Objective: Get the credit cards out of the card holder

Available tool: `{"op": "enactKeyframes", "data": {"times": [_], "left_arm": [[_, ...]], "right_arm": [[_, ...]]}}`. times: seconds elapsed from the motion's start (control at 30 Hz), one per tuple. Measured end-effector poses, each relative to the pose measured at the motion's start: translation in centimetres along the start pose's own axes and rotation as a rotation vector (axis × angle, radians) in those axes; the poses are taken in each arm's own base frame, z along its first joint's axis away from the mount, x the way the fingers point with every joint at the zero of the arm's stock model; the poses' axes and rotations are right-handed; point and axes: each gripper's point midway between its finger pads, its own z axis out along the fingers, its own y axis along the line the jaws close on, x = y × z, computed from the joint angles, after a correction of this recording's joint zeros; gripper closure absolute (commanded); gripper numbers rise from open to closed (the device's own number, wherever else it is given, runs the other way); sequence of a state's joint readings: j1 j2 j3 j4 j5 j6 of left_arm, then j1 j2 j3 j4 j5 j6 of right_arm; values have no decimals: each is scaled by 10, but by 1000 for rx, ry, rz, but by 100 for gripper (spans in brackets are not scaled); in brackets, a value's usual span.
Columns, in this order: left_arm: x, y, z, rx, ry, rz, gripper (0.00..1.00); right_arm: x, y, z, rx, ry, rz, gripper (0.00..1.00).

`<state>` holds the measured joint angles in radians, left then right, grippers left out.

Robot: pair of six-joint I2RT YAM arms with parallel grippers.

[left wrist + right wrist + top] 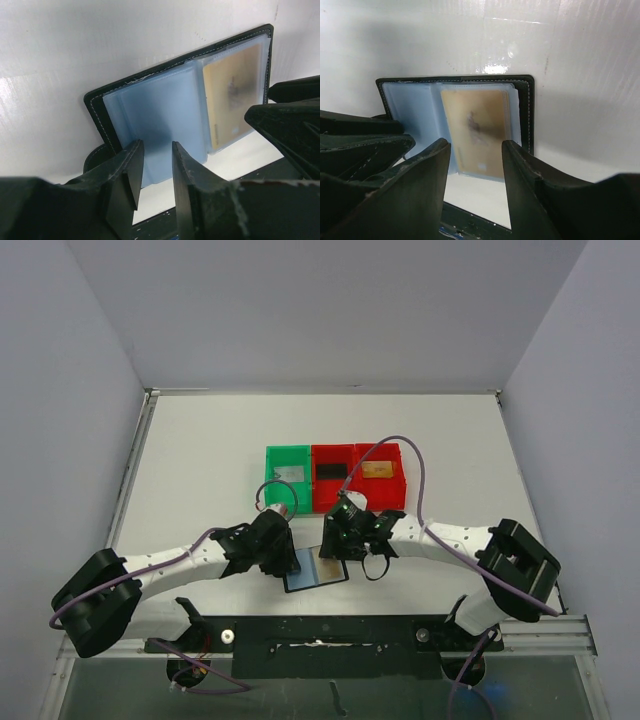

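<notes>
The card holder (322, 571) lies open on the table near the front edge, its bluish-grey pockets (160, 115) facing up. A gold card (232, 97) sits in its right pocket and also shows in the right wrist view (477, 130). My left gripper (154, 160) is open with a narrow gap, its fingers over the middle of the left pocket (285, 558). My right gripper (476, 155) is open over the far part of the gold card (335, 545). A pale grey card (290, 474), a black card (330, 472) and a gold card (377, 469) lie in the bins.
A green bin (272, 462) and two red bins (350, 452) stand in a row just behind the card holder. The black base rail (320, 630) runs along the table's front edge. The two grippers are close together, side by side.
</notes>
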<state>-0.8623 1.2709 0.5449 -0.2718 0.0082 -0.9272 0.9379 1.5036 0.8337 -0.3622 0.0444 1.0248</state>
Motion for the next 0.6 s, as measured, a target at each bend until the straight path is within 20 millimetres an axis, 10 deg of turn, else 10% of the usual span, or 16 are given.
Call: {"op": "enactKeyframes", "data": {"times": [0.6], "left_arm": [[-3,4,-4,-32,-19,-5,57]], "right_arm": [[7,0,17,90,40,-40,48]]}}
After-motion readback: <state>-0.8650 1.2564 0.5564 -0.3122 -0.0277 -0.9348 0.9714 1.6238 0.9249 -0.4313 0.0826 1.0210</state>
